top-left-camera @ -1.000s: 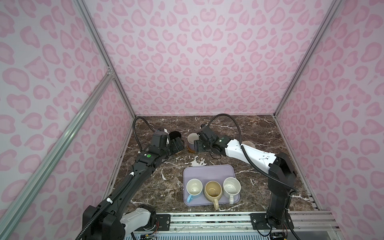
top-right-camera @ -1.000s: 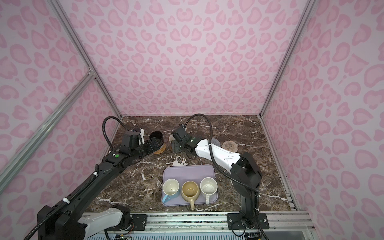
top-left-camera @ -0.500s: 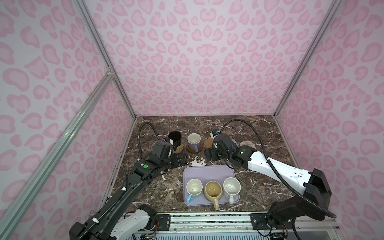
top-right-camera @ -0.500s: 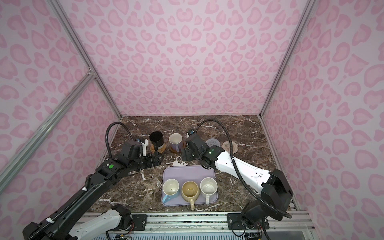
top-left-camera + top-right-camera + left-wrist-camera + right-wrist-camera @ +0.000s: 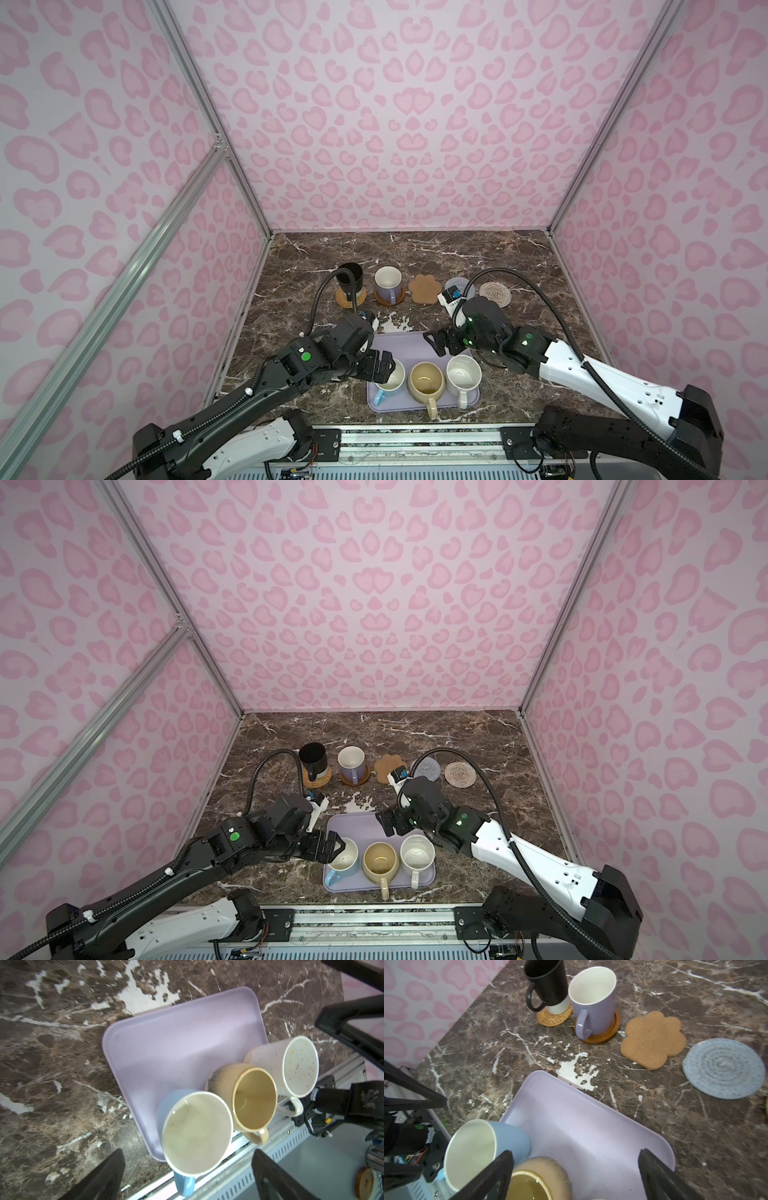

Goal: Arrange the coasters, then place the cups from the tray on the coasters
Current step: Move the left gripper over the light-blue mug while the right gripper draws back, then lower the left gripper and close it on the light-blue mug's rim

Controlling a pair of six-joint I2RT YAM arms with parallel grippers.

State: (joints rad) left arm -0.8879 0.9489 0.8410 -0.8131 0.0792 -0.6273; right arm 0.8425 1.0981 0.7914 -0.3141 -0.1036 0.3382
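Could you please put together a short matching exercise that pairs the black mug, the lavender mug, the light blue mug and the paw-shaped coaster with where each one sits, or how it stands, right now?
Things:
1. black mug
2. lavender mug
3. light blue mug
4. paw-shaped coaster

Places or states:
A. on the lavender tray
B. bare, with no cup on it
C. on the dark brown round coaster
D. on the woven rattan coaster

Pairs: 1-D, 2-C, 3-A, 4-B.
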